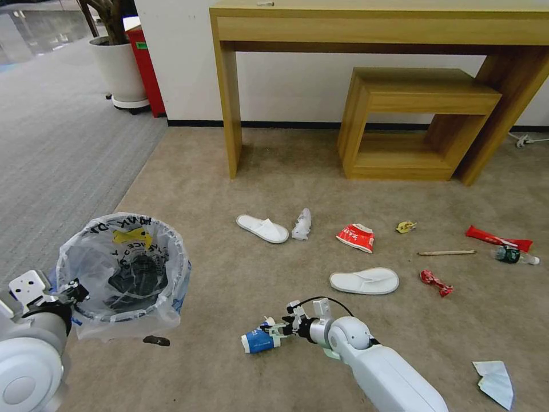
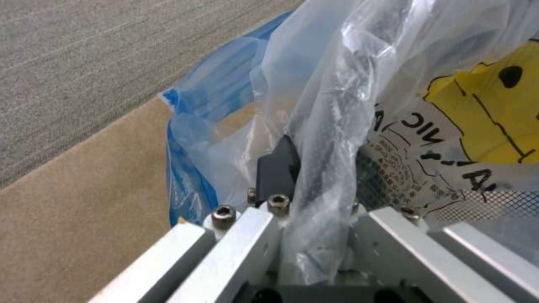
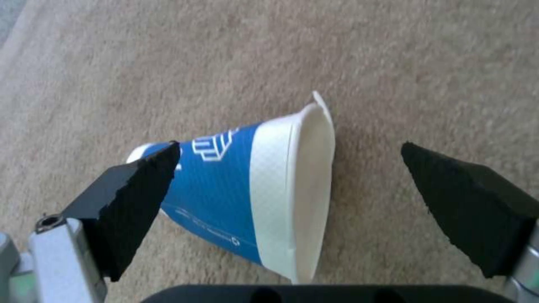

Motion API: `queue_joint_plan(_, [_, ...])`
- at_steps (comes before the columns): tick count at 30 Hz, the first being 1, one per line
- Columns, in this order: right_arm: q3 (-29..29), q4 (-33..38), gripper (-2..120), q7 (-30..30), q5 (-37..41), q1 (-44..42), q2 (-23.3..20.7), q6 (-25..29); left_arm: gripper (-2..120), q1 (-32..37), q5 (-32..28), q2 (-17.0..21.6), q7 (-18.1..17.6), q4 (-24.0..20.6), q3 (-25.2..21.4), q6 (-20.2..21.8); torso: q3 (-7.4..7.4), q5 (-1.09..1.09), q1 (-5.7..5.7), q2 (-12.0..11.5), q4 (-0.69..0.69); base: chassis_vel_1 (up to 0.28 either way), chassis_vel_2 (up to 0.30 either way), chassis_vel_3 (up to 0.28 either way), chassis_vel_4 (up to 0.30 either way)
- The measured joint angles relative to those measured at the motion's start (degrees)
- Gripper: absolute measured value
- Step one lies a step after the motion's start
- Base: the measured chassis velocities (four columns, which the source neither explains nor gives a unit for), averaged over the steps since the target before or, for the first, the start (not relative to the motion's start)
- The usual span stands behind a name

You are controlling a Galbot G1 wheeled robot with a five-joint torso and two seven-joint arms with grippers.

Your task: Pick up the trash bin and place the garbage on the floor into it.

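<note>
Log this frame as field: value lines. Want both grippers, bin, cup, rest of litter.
left gripper: shut on rim of trash bin
trash bin: clear printed liner, dark item inside
right gripper: open, fingers either side of paper cup
paper cup: on its side on the floor
litter left: two slippers, red packet, stick, bottle, mask
</note>
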Motion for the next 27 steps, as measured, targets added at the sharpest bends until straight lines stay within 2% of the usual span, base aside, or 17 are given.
queue_joint_plan(8, [1.4,-3.2,100,-5.2,-3.2,0.0,2.3,1.4,0,0.5,0.3,-0.3,0.0,-0.4,0.0,0.0,0.0,0.0,0.0,0.0,0.01,0.0,0.0,0.0,0.0])
queue_joint_plan(10, [1.8,-4.3,100,-9.3,-5.5,-0.2,2.8,3.0,0,0.6,0.5,-0.4,0.1,-0.5,0.0,0.0,0.0,0.0,0.0,0.0,0.0,0.0,0.0,0.0,0.0])
queue_joint_plan(13, [2.0,-5.1,100,-12.3,-7.1,-0.5,3.1,4.3,0,0.8,0.7,-0.5,0.1,-0.6,0.0,0.0,0.0,0.0,-0.01,0.0,0.0,0.0,0.0,0.0,0.0])
queue_joint_plan(18, [2.5,-6.1,96,-13.9,-8.4,-0.5,3.4,5.0,0,0.8,0.8,-0.6,0.2,-0.7,0.0,0.0,0.0,0.0,-0.01,0.0,0.0,0.0,0.0,0.0,0.0])
queue_joint_plan(21, [2.9,-6.5,86,-14.4,-9.1,-0.7,3.4,5.4,0,0.8,0.8,-0.7,0.2,-0.8,0.0,0.0,0.0,0.0,-0.01,0.0,0.0,0.0,0.0,0.0,0.0])
queue_joint_plan(22, [2.9,-6.5,86,-14.4,-9.1,-0.7,3.4,5.4,0,0.8,0.8,-0.7,0.2,-0.8,0.0,0.0,0.0,0.0,-0.01,0.0,0.0,0.0,0.0,0.0,0.0])
queue_joint_plan(24, [3.2,-6.5,73,-15.1,-10.0,-1.2,3.3,6.0,0,0.9,0.9,-0.8,0.2,-0.9,0.0,0.0,0.0,0.0,-0.01,0.0,0.0,0.0,0.0,0.0,0.0])
queue_joint_plan(25, [3.2,-6.5,73,-15.1,-10.0,-1.2,3.3,6.0,0,0.9,0.9,-0.8,0.2,-0.9,0.0,0.0,0.0,0.0,-0.01,0.0,0.0,0.0,0.0,0.0,0.0])
queue_joint_plan(27, [3.4,-6.5,62,-15.5,-10.4,-1.6,3.1,6.4,0,0.9,1.1,-1.0,0.2,-0.9,0.1,0.0,0.0,0.0,-0.01,0.0,0.0,0.0,0.0,0.0,0.0])
